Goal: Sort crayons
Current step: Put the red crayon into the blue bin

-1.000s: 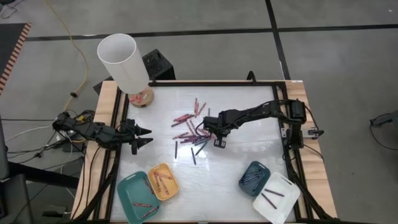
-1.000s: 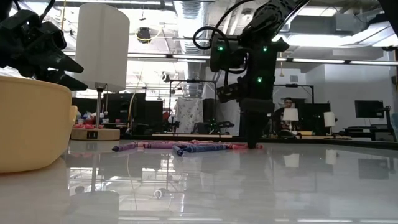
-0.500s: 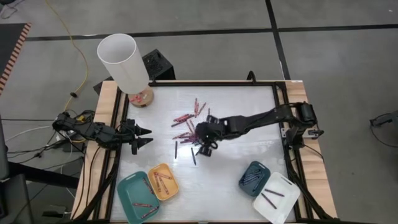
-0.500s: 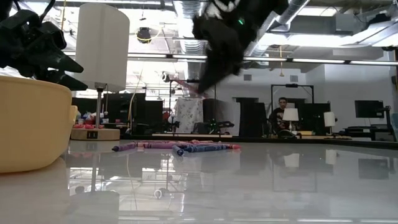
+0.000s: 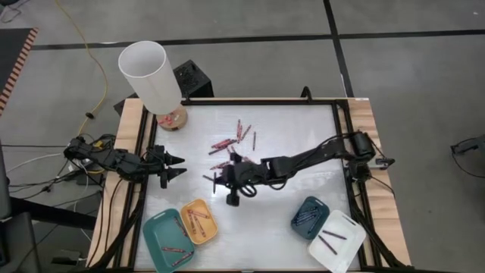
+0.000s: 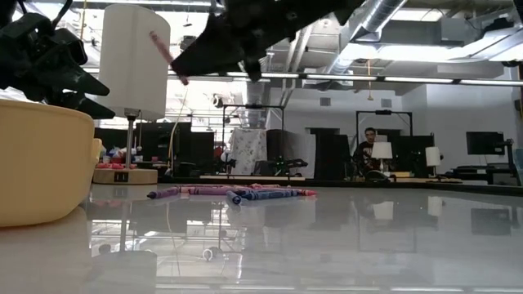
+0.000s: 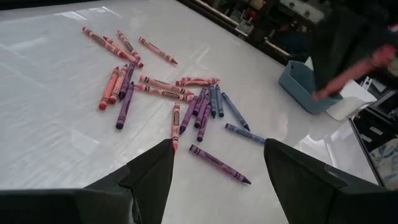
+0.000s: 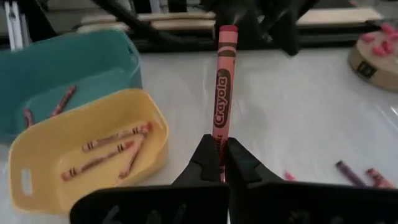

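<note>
Loose crayons (image 5: pixel 231 148) lie scattered mid-table, red, pink, purple and blue; they also show in the left wrist view (image 7: pixel 180 99) and the low view (image 6: pixel 237 193). My right gripper (image 5: pixel 218 180) hangs above the table between the pile and the yellow tray (image 5: pixel 198 221), shut on one red crayon (image 8: pixel 222 93). That crayon shows as a pink stick (image 6: pixel 167 57) in the low view. My left gripper (image 5: pixel 176 167) waits open at the table's left edge, its fingers (image 7: pixel 149 180) wide apart and touching nothing. My right gripper pinches the red crayon nearer its pointed end (image 8: pixel 219 140) between its two fingertips. The fingers lie across the crayon, which sticks up from them. They slant slightly downward toward the table's left side. The crayon is lifted clear of the table.
The yellow tray (image 8: pixel 81 155) and the teal tray (image 5: pixel 168 240) hold crayons at the near left. A dark-blue tray (image 5: pixel 309 215) and a white tray (image 5: pixel 336 240) stand near right. A lamp with a white shade (image 5: pixel 151 76) stands at the far left corner.
My right gripper has risen from the crayon pile and swung toward the table's left and near side. It has tipped from pointing down to a shallow downward slant. The red crayon has come up with it, clear of the table.
</note>
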Controlling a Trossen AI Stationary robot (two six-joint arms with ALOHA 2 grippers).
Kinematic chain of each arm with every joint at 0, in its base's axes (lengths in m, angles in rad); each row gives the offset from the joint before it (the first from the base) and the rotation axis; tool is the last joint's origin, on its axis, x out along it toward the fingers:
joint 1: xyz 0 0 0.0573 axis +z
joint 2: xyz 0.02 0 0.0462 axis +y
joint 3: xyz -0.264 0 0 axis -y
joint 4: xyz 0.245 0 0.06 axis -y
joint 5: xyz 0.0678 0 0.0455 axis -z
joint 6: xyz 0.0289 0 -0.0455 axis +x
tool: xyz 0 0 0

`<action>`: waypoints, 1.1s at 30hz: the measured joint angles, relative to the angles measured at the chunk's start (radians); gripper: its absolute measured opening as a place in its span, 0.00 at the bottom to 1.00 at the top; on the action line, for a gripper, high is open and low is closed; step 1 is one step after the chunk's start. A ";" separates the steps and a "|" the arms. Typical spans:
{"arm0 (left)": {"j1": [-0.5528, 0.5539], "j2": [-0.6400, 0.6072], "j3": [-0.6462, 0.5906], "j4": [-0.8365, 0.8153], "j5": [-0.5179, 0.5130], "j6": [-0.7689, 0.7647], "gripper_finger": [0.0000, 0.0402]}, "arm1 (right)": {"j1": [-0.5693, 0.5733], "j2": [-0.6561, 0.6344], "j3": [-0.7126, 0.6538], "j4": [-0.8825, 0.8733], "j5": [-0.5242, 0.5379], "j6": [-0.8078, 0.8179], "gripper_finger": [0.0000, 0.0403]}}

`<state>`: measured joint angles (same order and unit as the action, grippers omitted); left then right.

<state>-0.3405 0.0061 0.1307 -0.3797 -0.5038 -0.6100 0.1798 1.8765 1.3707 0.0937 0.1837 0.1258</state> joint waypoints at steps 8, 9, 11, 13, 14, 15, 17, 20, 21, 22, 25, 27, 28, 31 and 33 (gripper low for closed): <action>0.000 0.006 0.000 0.002 -0.002 0.000 0.60 | 0.021 0.166 0.204 -0.002 -0.030 -0.106 0.00; 0.000 0.009 0.000 0.006 -0.001 0.000 0.60 | 0.024 0.195 0.241 -0.005 -0.036 -0.109 0.00; 0.000 0.009 0.000 -0.001 0.000 0.000 0.60 | 0.024 0.240 0.306 0.002 -0.079 -0.120 0.00; 0.000 0.014 0.000 0.005 0.000 0.000 0.60 | 0.024 0.294 0.378 -0.008 -0.122 -0.128 0.00; 0.000 0.013 0.000 -0.001 0.001 0.000 0.60 | 0.024 0.322 0.413 -0.001 -0.139 -0.131 0.00; 0.000 0.013 0.000 0.000 0.000 0.000 0.60 | 0.024 0.344 0.442 -0.021 -0.158 -0.133 0.00; 0.000 0.017 0.000 0.005 0.001 0.000 0.60 | 0.024 0.402 0.517 -0.015 -0.204 -0.136 0.00; 0.000 0.019 0.000 0.004 0.000 0.000 0.60 | 0.024 0.476 0.615 -0.028 -0.280 -0.136 0.00; 0.000 0.019 0.000 0.000 0.002 0.000 0.60 | 0.025 0.501 0.648 -0.031 -0.300 -0.136 0.00; 0.000 0.020 0.000 -0.001 0.002 0.000 0.60 | 0.026 0.519 0.679 -0.033 -0.318 -0.136 0.00; 0.000 0.020 0.000 0.000 0.001 0.000 0.60 | 0.030 0.575 0.763 -0.038 -0.374 -0.143 0.00; 0.000 0.020 0.000 -0.001 0.001 0.000 0.60 | 0.034 0.603 0.808 -0.043 -0.420 -0.166 0.00; 0.000 0.020 0.000 0.000 0.001 0.000 0.60 | 0.036 0.618 0.830 -0.039 -0.443 -0.185 0.00; 0.000 0.020 0.000 0.000 0.001 0.000 0.60 | 0.043 0.653 0.878 -0.035 -0.502 -0.251 0.00; 0.000 0.020 0.000 0.000 0.001 0.000 0.60 | 0.047 0.674 0.897 -0.024 -0.531 -0.286 0.00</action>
<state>-0.3407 0.0261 0.1310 -0.3798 -0.5032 -0.6098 0.2270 2.5505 2.2678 0.0693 -0.3476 -0.1602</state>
